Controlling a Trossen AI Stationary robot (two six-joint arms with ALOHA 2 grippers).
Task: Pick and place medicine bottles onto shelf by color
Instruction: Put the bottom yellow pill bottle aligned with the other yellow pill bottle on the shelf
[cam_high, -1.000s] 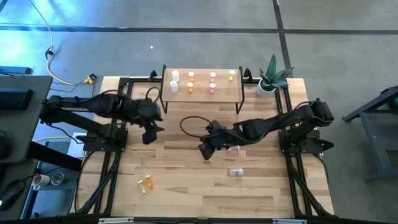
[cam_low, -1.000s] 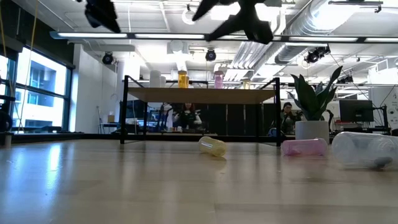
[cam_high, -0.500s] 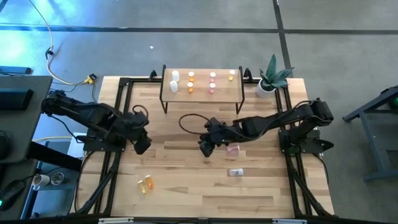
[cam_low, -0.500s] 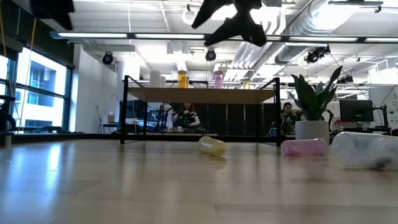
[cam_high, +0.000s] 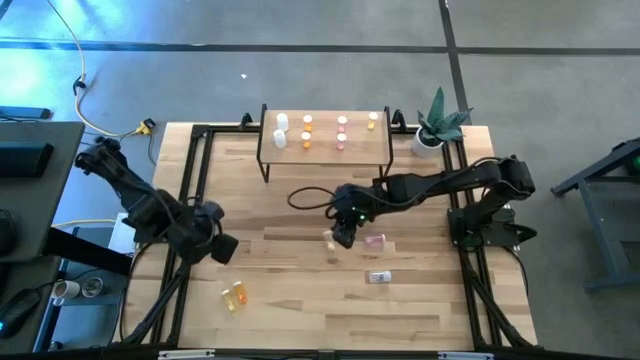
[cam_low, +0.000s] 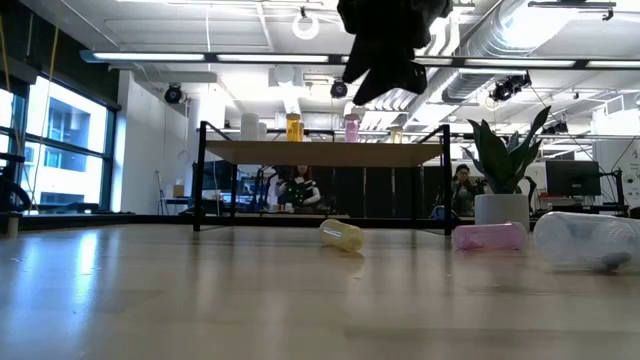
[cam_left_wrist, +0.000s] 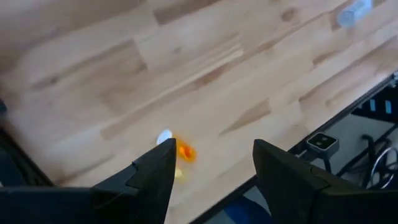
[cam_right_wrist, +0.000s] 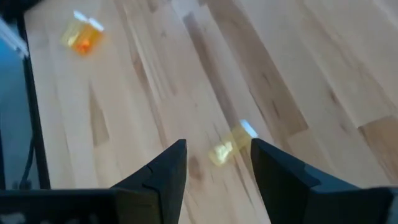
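Observation:
The shelf (cam_high: 325, 150) stands at the table's far middle with several white-capped bottles upright on its top board. On the table lie a yellow bottle (cam_right_wrist: 229, 148), a pink bottle (cam_high: 375, 240), a clear bottle (cam_high: 379, 277) and an orange bottle (cam_left_wrist: 181, 150) near the front left. My right gripper (cam_right_wrist: 217, 144) hangs open above the yellow bottle, just left of the pink one. My left gripper (cam_left_wrist: 212, 149) hovers open over the table's left side, a little beyond the orange bottle. Neither holds anything.
A potted plant (cam_high: 435, 125) stands at the far right corner beside the shelf. Black frame rails (cam_high: 185, 200) run along the table's left and right sides. A black cable (cam_high: 310, 195) loops above the table in front of the shelf. Bare wood lies along the near edge.
My left gripper has swung from beside the shelf's left end toward the table's near left, rolling about its own axis, and stays open. My right gripper has rolled and shifted slightly toward the table's right above the yellow bottle. No bottle has moved.

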